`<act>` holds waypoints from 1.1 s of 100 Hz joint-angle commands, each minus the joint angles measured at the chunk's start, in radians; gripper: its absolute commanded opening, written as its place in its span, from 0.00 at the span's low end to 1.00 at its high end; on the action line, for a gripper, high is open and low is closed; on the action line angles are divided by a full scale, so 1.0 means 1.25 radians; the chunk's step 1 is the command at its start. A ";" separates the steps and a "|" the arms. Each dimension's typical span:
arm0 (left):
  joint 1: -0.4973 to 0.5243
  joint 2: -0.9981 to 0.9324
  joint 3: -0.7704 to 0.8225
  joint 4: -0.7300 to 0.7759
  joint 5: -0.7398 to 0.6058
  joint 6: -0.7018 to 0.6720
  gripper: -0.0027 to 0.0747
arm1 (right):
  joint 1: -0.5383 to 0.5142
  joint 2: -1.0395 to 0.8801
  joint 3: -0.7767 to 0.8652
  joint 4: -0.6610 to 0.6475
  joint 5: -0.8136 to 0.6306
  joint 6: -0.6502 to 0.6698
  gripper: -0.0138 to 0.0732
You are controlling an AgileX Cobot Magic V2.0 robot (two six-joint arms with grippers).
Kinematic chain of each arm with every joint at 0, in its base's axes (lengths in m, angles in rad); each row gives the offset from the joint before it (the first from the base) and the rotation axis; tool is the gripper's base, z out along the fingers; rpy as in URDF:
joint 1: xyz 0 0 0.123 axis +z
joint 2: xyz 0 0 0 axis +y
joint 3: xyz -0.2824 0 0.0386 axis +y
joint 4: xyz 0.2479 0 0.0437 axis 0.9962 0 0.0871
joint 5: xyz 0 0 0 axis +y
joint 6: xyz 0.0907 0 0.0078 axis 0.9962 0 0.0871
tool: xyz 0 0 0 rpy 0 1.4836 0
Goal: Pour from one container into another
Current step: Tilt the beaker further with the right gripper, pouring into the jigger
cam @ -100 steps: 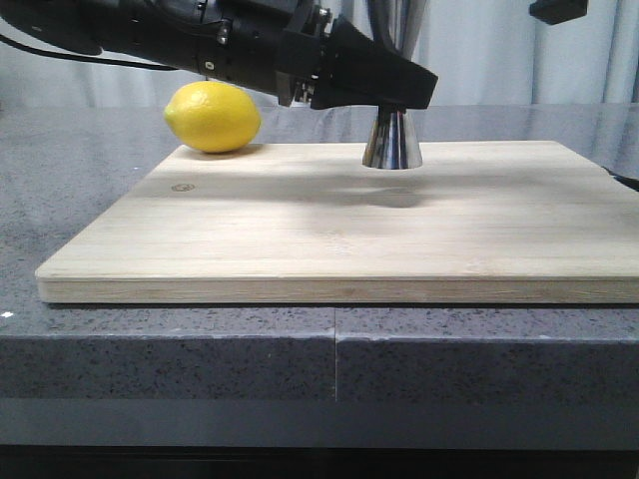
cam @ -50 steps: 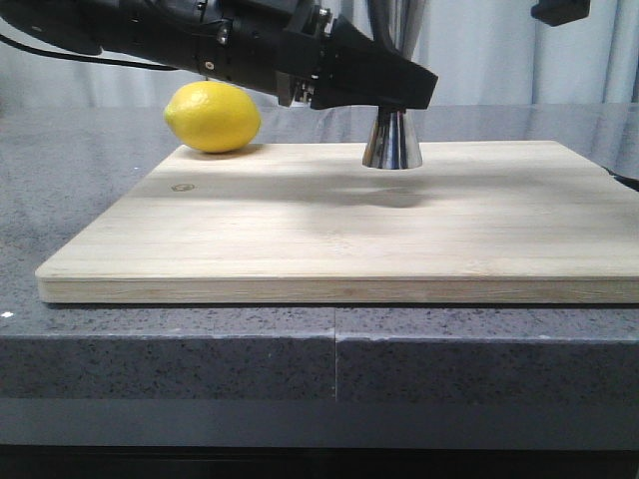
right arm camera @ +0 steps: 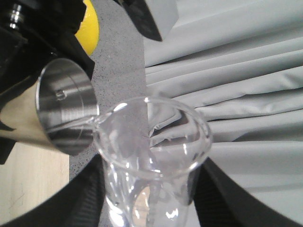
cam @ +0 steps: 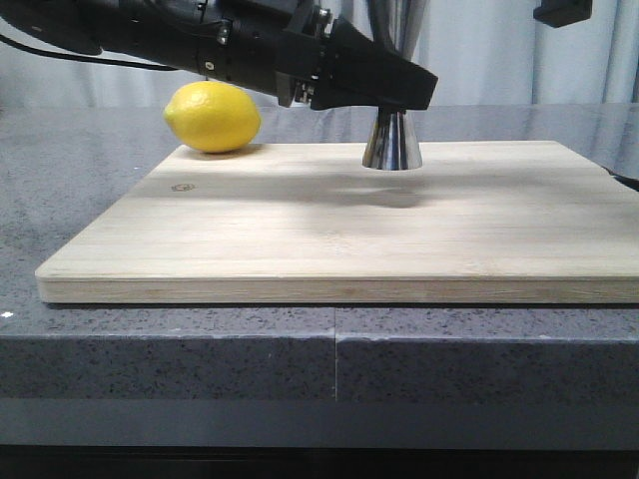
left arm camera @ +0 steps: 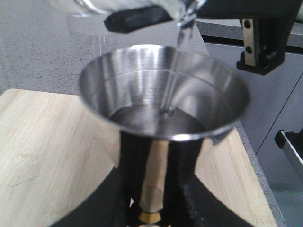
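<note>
The steel jigger (cam: 391, 142) is held above the wooden board (cam: 329, 230), and my left gripper (cam: 387, 88) is shut on its narrow gold waist (left arm camera: 151, 216). In the left wrist view its upper cup (left arm camera: 163, 101) holds clear liquid, and a thin stream falls into it from the glass beaker's lip (left arm camera: 185, 19). My right gripper (right arm camera: 151, 201) is shut on the clear beaker (right arm camera: 151, 142), which is tilted with its lip over the jigger's rim (right arm camera: 66, 109). The beaker is above the front view's top edge.
A yellow lemon (cam: 213, 117) lies at the board's far left corner, behind my left arm (cam: 200, 40). The board rests on a grey speckled counter (cam: 60, 200). Grey curtains (right arm camera: 236, 71) hang behind. Part of the right arm (cam: 559, 10) shows at the top right.
</note>
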 commanded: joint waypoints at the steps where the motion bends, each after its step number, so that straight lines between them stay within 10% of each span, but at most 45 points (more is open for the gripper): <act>1: -0.016 -0.053 -0.026 -0.053 0.088 -0.009 0.01 | -0.001 -0.027 -0.031 0.003 -0.012 -0.002 0.42; 110: -0.019 -0.053 -0.026 -0.052 0.088 -0.009 0.01 | -0.001 -0.027 -0.031 -0.068 -0.004 -0.002 0.42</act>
